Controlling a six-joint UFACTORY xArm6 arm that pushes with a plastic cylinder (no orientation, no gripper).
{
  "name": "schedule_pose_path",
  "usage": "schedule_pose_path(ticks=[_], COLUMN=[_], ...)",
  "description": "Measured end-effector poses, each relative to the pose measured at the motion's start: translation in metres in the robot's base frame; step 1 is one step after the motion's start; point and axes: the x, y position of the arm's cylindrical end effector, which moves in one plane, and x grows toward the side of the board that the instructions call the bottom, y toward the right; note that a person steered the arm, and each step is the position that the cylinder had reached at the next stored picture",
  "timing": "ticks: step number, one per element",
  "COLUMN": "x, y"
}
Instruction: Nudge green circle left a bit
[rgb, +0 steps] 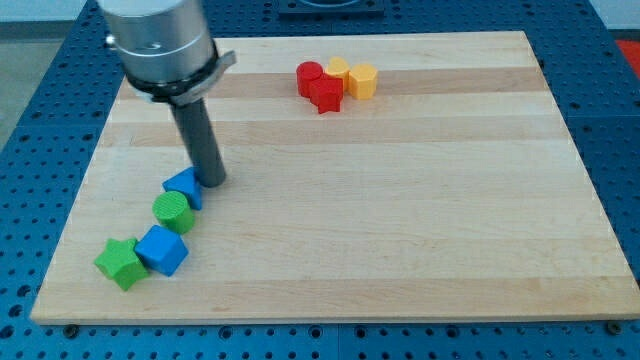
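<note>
The green circle (173, 212) lies on the wooden board (400, 200) at the lower left. A blue triangle-like block (184, 186) touches it on its upper right side. A blue cube (162, 249) touches it just below, and a green star (120, 263) sits left of that cube. My tip (213, 181) rests on the board just right of the blue triangle block, up and to the right of the green circle, not touching the circle.
A cluster at the view's top holds a red circle (309, 77), a red star (325, 94), a yellow block (338, 69) and a yellow hexagon (362, 80). The board's left edge lies close to the green star.
</note>
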Motion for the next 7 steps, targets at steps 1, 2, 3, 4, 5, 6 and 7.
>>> schedule_pose_path(ticks=[1,2,3,4,5,6,7], x=[0.042,0.014,0.009,0.015,0.026,0.029,0.044], y=[-0.004,0.001,0.005,0.005,0.005,0.005,0.005])
